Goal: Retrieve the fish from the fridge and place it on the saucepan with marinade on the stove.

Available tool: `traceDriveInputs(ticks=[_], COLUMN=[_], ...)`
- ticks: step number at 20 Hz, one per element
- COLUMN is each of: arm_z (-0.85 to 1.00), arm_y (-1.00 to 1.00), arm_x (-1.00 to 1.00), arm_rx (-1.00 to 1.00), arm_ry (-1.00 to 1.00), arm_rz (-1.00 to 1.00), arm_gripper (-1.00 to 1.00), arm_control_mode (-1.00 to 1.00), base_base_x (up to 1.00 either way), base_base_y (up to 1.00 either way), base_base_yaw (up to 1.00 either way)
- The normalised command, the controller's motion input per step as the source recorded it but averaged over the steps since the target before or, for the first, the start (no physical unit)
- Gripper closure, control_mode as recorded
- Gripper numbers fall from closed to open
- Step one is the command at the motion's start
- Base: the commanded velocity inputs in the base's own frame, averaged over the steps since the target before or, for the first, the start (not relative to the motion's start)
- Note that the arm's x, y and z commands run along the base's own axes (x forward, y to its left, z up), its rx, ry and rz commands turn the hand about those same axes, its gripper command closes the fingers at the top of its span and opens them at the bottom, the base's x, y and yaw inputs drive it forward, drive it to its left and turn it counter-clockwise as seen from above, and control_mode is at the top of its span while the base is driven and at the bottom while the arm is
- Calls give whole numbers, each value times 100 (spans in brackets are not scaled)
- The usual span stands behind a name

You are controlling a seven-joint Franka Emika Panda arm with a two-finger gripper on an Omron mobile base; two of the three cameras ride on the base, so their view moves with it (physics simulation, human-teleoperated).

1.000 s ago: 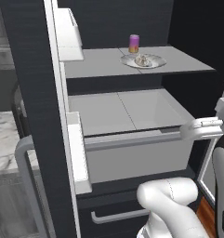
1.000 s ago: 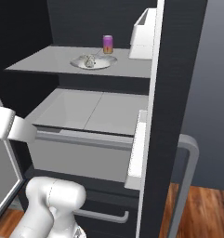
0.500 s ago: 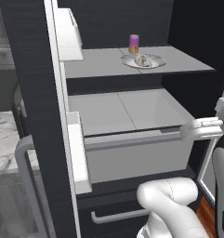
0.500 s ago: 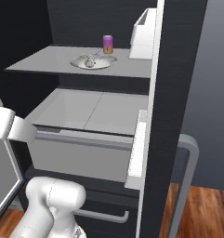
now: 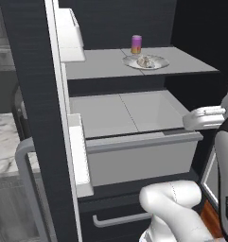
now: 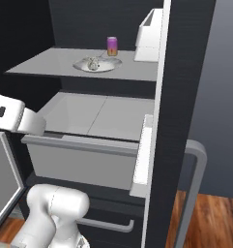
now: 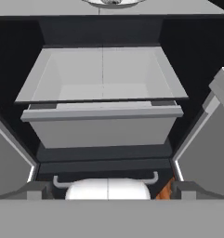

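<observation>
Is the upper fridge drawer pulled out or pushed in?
Pushed in. The upper drawer sits about flush under the shelf above, and its bare grey inside shows through that clear shelf in both base views and the hand view.

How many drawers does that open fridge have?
2: a grey drawer pushed in under the shelf, and a dark drawer with a bar handle, shut below it. Lower ones may be hidden.

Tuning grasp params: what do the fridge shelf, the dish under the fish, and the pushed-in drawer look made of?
Shelf: see-through grey, the drawer's inside shows through it, looks like glass or clear plastic. Dish: shallow, pale grey with a bright rim, possibly metal or glazed ceramic; too small to settle. Drawer: opaque light grey, no gloss, reads as moulded plastic.
</observation>
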Motion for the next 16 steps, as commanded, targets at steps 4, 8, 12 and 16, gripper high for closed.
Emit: traceDriveInputs(ticks=[4, 8, 12, 16], arm_z=[51, 44, 34, 15], arm_y=[-9, 0, 0, 0], arm_x=[20, 4, 0, 3], arm_rx=[0, 0, 0, 0], arm_ry=[-1, -1, 0, -1], arm_rz=[0, 0, 0, 0], arm_gripper=[-100, -100, -100, -100], arm_control_mode=[-100, -100, -100, -100], base_base_x=[0, 0, 0, 0], base_base_y=[0, 0, 0, 0], base_base_yaw=[0, 0, 0, 0])
